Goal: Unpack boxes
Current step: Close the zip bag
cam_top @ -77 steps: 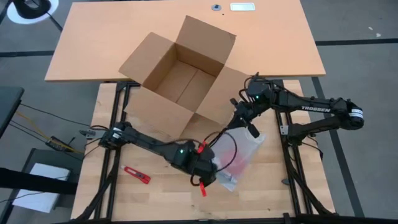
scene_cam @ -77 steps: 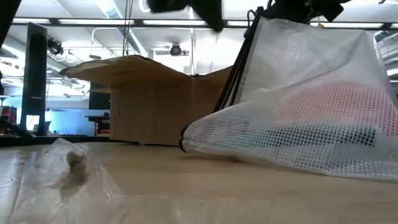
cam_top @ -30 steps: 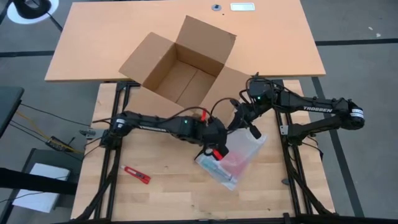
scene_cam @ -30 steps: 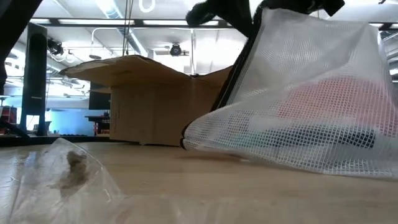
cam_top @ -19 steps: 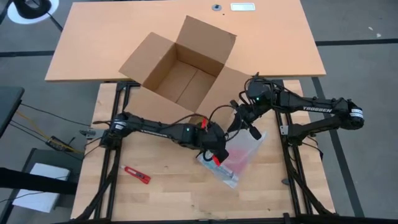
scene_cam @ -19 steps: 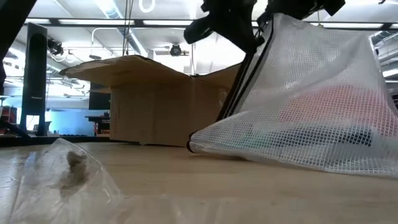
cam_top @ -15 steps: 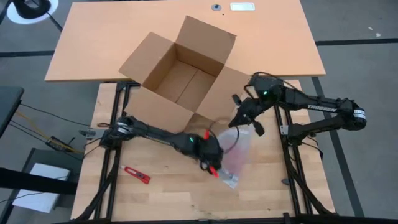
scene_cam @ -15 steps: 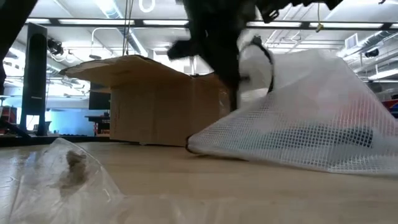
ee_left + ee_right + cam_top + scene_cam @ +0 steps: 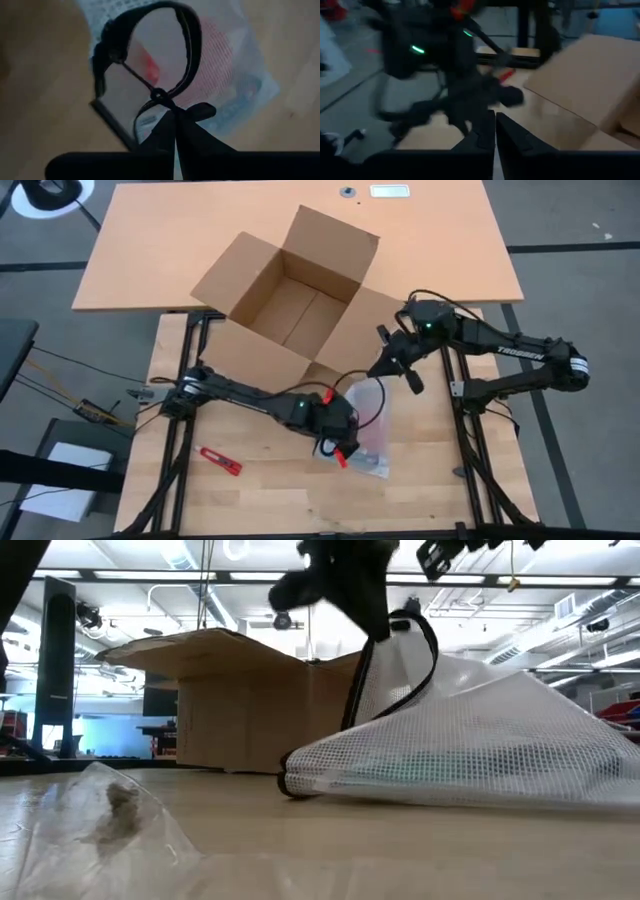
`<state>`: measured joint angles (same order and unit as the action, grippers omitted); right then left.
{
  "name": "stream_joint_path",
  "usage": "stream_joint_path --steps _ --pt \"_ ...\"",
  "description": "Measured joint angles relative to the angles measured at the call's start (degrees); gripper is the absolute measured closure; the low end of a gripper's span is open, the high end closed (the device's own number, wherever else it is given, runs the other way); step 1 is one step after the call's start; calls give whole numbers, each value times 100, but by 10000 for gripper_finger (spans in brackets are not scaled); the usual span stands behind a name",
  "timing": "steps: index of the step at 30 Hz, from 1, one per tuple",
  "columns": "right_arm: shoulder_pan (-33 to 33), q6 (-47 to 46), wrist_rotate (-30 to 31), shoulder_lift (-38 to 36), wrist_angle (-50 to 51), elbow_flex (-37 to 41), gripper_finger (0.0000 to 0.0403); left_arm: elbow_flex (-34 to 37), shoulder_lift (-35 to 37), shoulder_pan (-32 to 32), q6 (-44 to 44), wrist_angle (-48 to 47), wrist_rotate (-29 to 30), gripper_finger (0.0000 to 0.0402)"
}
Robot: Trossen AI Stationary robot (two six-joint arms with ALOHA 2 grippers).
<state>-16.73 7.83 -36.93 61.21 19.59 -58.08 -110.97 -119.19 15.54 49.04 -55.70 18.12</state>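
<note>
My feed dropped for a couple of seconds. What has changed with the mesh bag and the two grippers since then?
The right gripper has let go of the mesh bag, which has slumped flatter on the table. The left gripper swung over it and now pinches its black drawstring, fingers shut. The open cardboard box and the red tool stayed put.

white "TROSSEN" lettering on the right arm (image 9: 520, 352)

Under my jaws lies a pale wooden worktable (image 9: 260, 502), and just beyond them a wide orange-brown desk (image 9: 150, 250) meets its far edge. Grey floor (image 9: 580, 220) surrounds both. Far past my jaws, at tabletop level, long ceiling lights (image 9: 180, 555) brighten an open hall holding a blue glowing screen (image 9: 110, 730).
</note>
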Motion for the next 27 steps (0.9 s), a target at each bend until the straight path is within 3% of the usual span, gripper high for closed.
stream_joint_path --steps 6,14,27 --pt "47 663 623 163 566 13 324 -937 47 -58 -717 -247 177 392" --pt "334 1866 745 240 560 295 242 -1367 43 -175 -1017 -312 175 392" --pt "887 2391 1334 809 -41 588 233 -1817 36 -205 -1286 -304 43 392"
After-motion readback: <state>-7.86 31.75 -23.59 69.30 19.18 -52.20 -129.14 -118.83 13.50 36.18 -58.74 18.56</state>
